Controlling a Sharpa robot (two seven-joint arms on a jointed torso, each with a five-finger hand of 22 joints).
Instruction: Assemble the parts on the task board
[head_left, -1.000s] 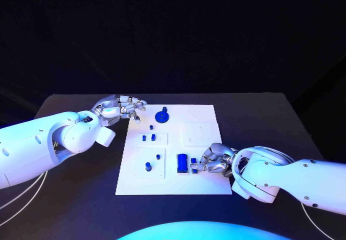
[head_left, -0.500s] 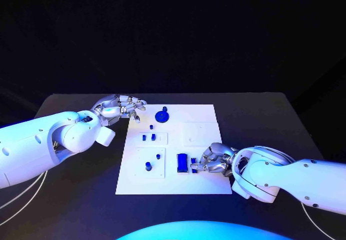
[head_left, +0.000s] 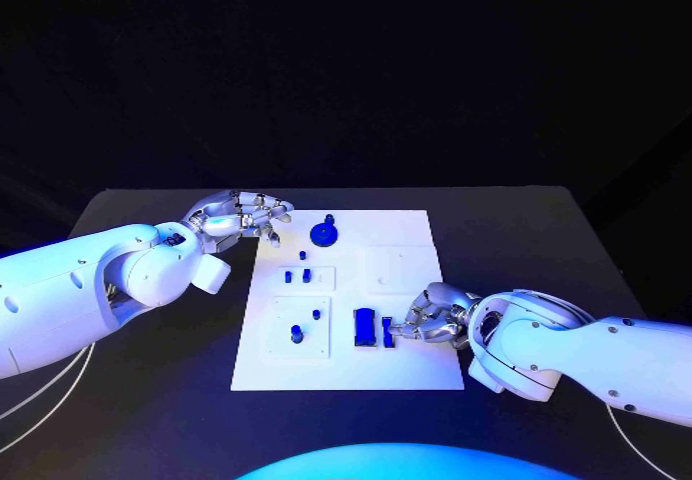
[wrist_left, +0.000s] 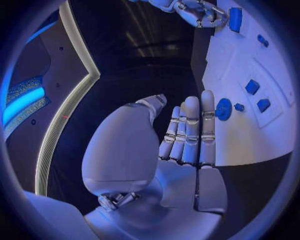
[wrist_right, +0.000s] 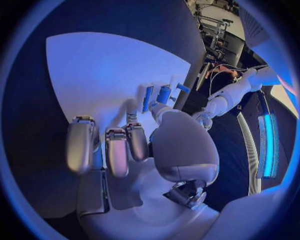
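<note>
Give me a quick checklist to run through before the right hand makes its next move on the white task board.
1. Right hand at the narrow blue bar near the white task board's front edge: ok, fingertips reach it.
2. Firm hold on that bar: cannot tell.
3. Wide blue rectangular block beside the bar, lying flat: ok.
4. Left hand off the board's far left corner, holding nothing: ok.
5. Round blue knob at the far end, away from the right hand: ok.
</note>
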